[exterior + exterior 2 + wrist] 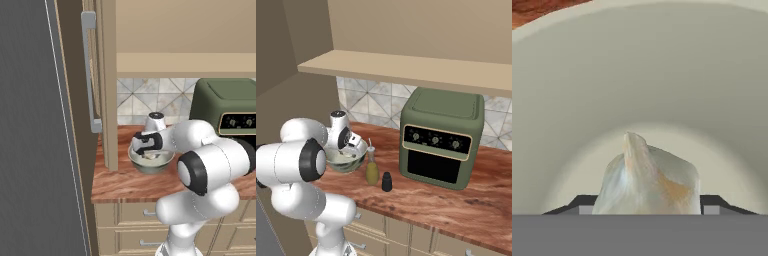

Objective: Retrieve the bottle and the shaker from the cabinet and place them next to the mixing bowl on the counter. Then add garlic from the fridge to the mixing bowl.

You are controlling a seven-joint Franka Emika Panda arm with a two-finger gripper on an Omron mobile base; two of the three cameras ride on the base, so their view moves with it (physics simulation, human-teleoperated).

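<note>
Two doors are seen at the largest scale: the dark grey fridge door (pixel 30 125) at far left and a tan cabinet door (pixel 107 85) with its long handle (pixel 89 75) standing open beside it. Next in size, the green toaster oven (pixel 441 142) is set on the wooden counter (pixel 471 200) against the tiled wall. The white arm (pixel 210 167) is reached over the mixing bowl (pixel 151 161), which is placed on the counter near the cabinet door. The bottle (pixel 372 169) is stood just beside the bowl, with the dark shaker (pixel 387 182) just beside the bottle. The gripper (pixel 647 210) is lowered inside the bowl, and the garlic (pixel 648 177) is held between its jaws, low over the bowl's pale floor.
</note>
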